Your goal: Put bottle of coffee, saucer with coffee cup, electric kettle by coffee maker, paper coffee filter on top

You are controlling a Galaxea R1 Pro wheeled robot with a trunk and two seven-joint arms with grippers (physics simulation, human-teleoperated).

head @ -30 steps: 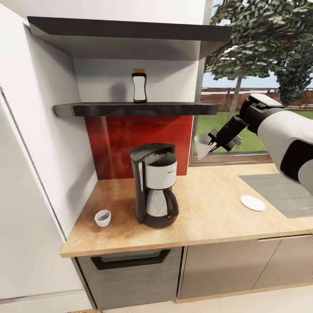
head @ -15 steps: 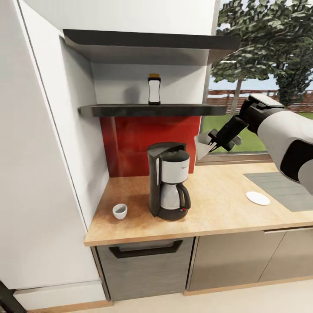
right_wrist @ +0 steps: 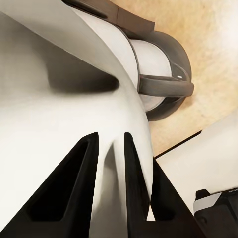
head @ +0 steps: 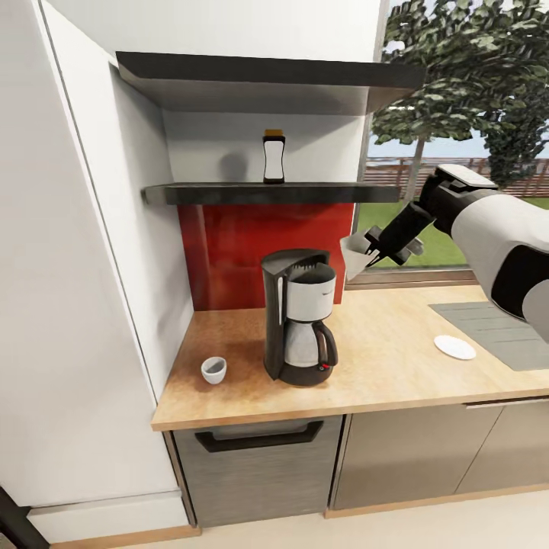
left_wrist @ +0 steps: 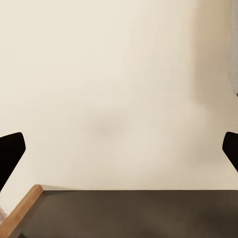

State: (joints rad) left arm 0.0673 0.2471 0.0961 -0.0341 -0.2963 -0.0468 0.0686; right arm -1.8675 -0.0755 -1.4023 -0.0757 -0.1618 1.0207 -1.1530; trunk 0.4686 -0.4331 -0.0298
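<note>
While your head camera had shifted only a touch since half a second before, your right pincer (head: pixel 371 249) still pinched the paper coffee filter (head: pixel 353 255) in the air just right of the coffee maker (head: pixel 300 325) on the counter (head: pixel 381 358). Your right wrist view showed both fingers (right_wrist: pixel 69 191) pressed onto the filter's white paper above the carafe. Your left pincer's dark tips (left_wrist: pixel 10 153) sat spread, cut off at the frame's edges.

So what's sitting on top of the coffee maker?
Nothing yet. The coffee maker's black top is bare. The paper coffee filter is up beside it, pinched in the right end effector. Inside the machine is hidden.
</note>
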